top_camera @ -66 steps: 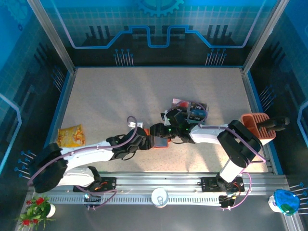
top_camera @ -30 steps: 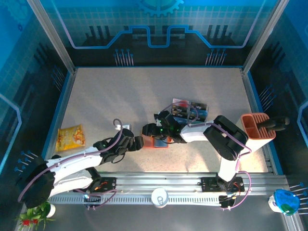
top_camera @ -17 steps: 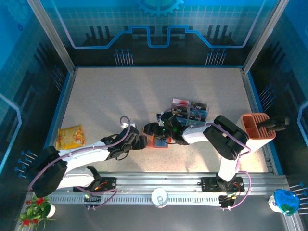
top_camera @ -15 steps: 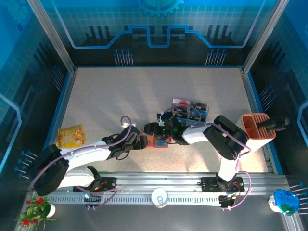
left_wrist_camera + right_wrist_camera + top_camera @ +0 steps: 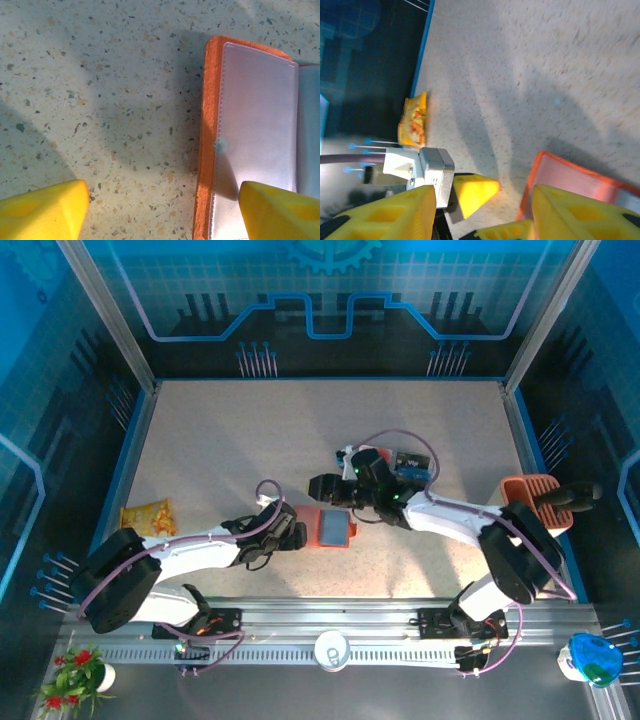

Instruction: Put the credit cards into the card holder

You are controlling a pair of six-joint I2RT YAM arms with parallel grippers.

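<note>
Red-orange card holder (image 5: 328, 528) lies opened flat on the speckled table (image 5: 230, 440), near the middle front, grey pockets face up. Left gripper (image 5: 293, 532) is low at the holder's left edge, jaws wide, gripping nothing. The left wrist view shows one yellow fingertip (image 5: 280, 210) over the grey pocket and the other over bare table, so the orange border sits between them. It looks placed to pin or steady the holder so it doesn't slide or fold shut while a card goes in; that is a judgement only. Right gripper (image 5: 322, 487) hovers just beyond the holder's far edge, fingers about half apart, nothing visible between them. Its wrist view looks down past them onto the holder and the left arm's fingertip. Credit cards (image 5: 415, 470) sit in neat rows behind-right of the holder, partly under the right arm and apart from the holder. Pale blue strip at the holder's right side in the left wrist view: card or pocket, can't tell. Likely next need: the right arm reaches to the rows for a card. Risk: thin flat cards are hard to lift off the table, and the holder may skid if not held.
</note>
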